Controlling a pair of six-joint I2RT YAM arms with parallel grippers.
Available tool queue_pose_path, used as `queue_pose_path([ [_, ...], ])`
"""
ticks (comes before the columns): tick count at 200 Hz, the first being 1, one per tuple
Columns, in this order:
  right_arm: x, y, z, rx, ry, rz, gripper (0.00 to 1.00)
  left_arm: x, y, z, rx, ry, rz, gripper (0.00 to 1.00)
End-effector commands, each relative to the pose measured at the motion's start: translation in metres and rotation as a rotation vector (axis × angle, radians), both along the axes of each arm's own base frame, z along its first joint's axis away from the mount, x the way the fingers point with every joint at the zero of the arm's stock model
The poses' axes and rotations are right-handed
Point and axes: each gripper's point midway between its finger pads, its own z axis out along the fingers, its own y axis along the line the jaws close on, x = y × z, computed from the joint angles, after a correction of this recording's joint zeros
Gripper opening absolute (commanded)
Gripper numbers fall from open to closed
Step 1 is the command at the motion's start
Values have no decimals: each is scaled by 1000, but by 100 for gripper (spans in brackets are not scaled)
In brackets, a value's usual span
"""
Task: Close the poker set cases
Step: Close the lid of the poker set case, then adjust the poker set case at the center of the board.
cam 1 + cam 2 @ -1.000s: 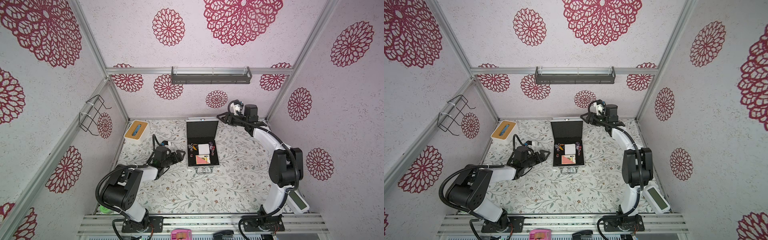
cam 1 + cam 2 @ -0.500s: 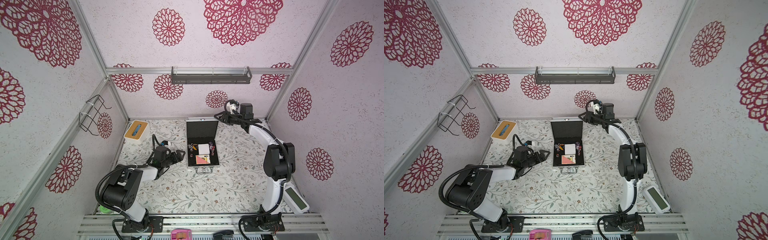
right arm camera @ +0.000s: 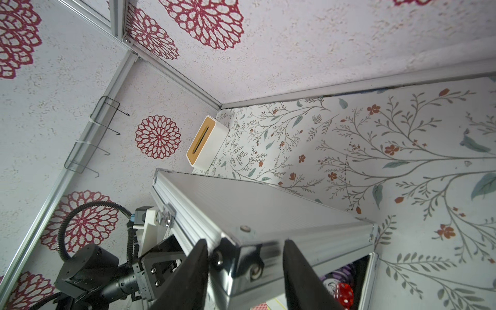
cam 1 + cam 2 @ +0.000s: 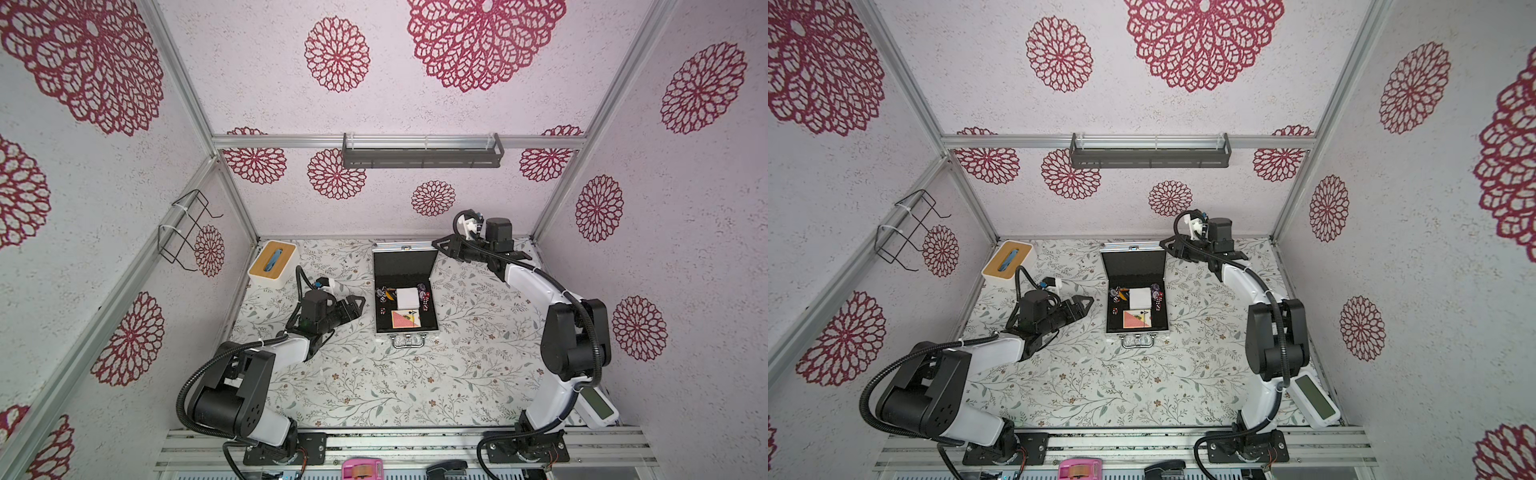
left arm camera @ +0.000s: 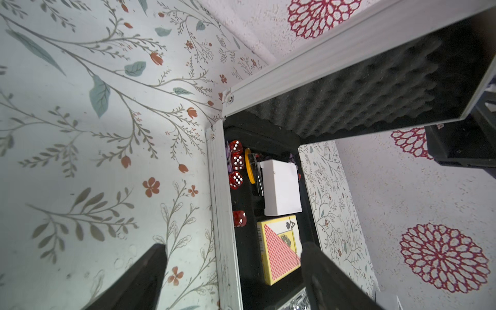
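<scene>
Silver aluminium frames the open poker set case [image 4: 406, 331], which sits towards the back of the floral surface [image 4: 374, 382]. Its handle [image 4: 408, 341] faces the robot's bases, and its foam-lined lid [image 4: 405, 266] stands upright. Red dice [image 5: 237, 162], a small white packet [image 5: 281, 188] and a pack of cards [image 5: 279, 249] lie in the black lower half. The right gripper [image 4: 437, 244] reaches to the lid's upper corner on its own side, with its fingers [image 3: 193, 273] set either side of the rim. Whether they press on it I cannot tell. The left gripper [image 4: 358, 306] hangs low just beside the case's opposite flank, its fingers [image 5: 142, 279] apart and holding nothing. A white box with a wooden top [image 4: 272, 264] stands in the far corner beyond the left arm.
</scene>
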Motion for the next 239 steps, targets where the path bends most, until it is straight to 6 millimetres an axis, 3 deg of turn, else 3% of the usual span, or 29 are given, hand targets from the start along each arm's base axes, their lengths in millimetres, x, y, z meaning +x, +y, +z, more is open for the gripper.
queue_pose_path([
  [1, -11, -1, 24, 34, -56, -13, 45, -3, 14, 5, 26, -8, 38, 83],
  [43, -40, -8, 14, 16, -43, -20, 45, -10, 34, 25, 45, -43, 91, 83],
  [76, -68, -15, -5, -13, -8, -28, 45, -15, 44, 44, 61, -71, 109, 84],
  [128, -92, -20, -40, -60, 55, -35, 45, -13, 43, 57, 66, -84, 91, 84],
  [155, -97, -20, -57, -93, 84, -47, 46, -1, 16, 55, 119, -61, -7, 85],
  [184, -97, -21, -88, -165, 126, -66, 56, 14, -24, 35, 177, 0, -126, 85],
  [215, -76, -25, -119, -244, 154, -88, 63, 29, -44, 7, 170, 50, -156, 85],
  [239, -51, -16, -132, -244, 167, -64, 66, 32, -52, -7, 150, 68, -161, 86],
])
